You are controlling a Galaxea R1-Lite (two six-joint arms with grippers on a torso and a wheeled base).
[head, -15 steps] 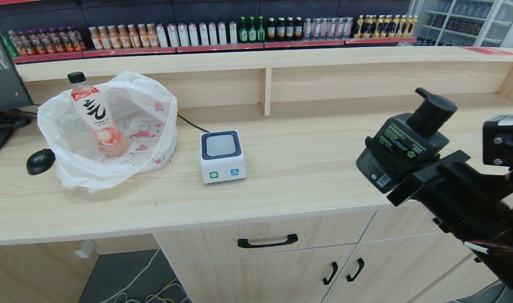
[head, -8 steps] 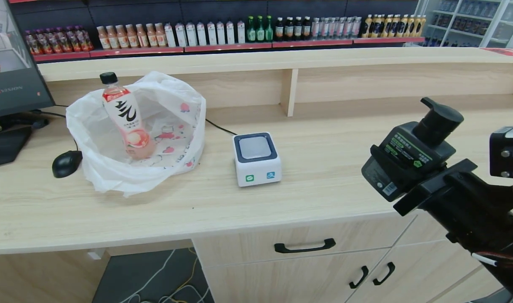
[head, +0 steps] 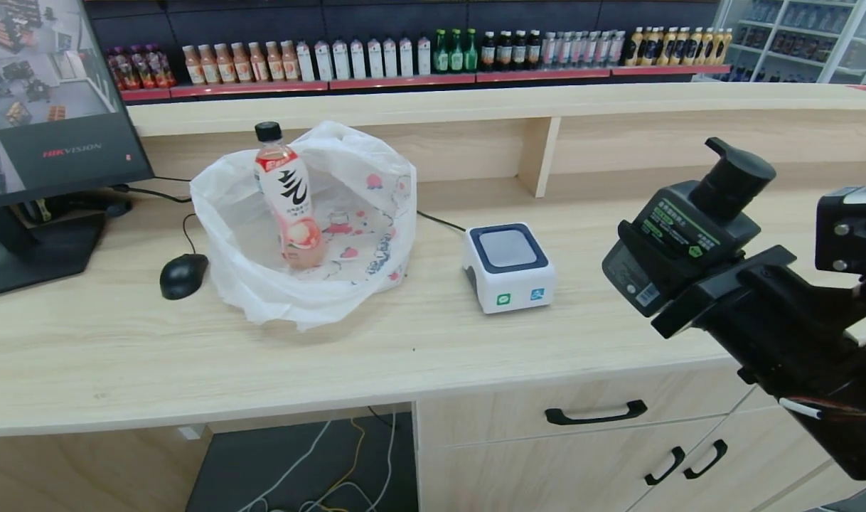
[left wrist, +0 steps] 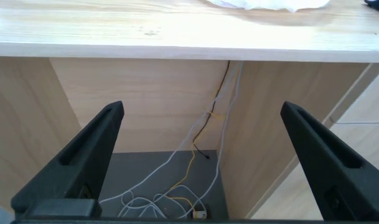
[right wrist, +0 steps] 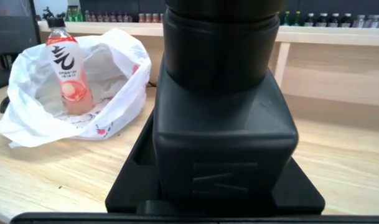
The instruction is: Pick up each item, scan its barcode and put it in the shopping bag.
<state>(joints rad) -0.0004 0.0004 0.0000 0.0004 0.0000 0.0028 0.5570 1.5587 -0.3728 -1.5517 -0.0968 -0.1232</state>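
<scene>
My right gripper (head: 678,279) is shut on a black pump bottle (head: 678,238) and holds it tilted in the air above the counter's front right part, its barcode label facing the head camera. In the right wrist view the bottle (right wrist: 223,137) stands close up between the fingers. The white barcode scanner (head: 508,267) sits on the counter to the left of the held bottle. Further left stands the open white shopping bag (head: 262,284) with a peach drink bottle (head: 289,195) upright inside. My left gripper (left wrist: 201,162) is open, low in front of the counter's edge.
A monitor (head: 42,107) and a black mouse (head: 183,275) occupy the counter's left end. A raised ledge (head: 476,99) runs along the back, with shelves of bottles (head: 419,53) behind it. Drawers with black handles (head: 595,414) sit below; cables (left wrist: 195,155) hang under the counter.
The head camera has shifted left, so bag and scanner now sit further right in the picture. The held black bottle is closer to the scanner than before. The grip is unchanged.
</scene>
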